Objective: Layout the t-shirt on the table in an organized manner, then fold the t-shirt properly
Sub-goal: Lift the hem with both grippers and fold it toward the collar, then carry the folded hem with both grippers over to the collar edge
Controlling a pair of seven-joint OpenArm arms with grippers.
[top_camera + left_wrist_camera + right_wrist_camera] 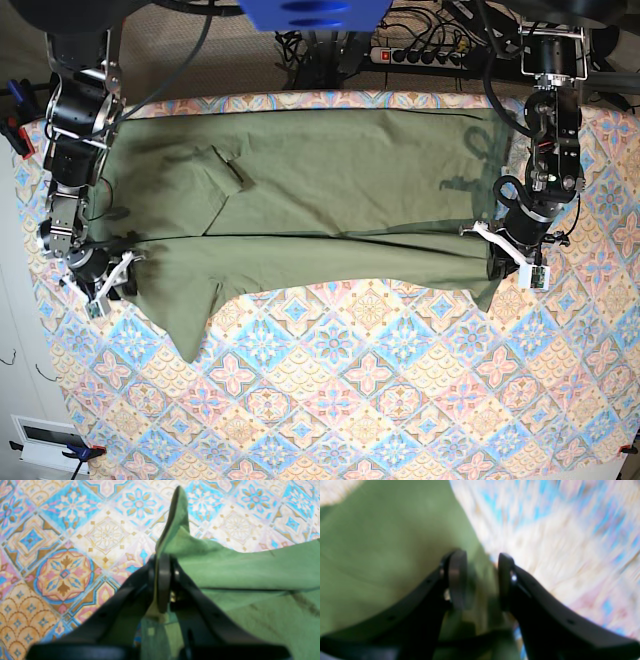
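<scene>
Green t-shirt (300,200) half folded on bench (350,400)
Soft, floppy; grab edges. Left tool (163,580) pinches hem, right tool (481,580) apart

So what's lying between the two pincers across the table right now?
In the base view, only the t-shirt spans from the right pincer to the left pincer, a folded band on the table. Nothing else lies there.
</scene>
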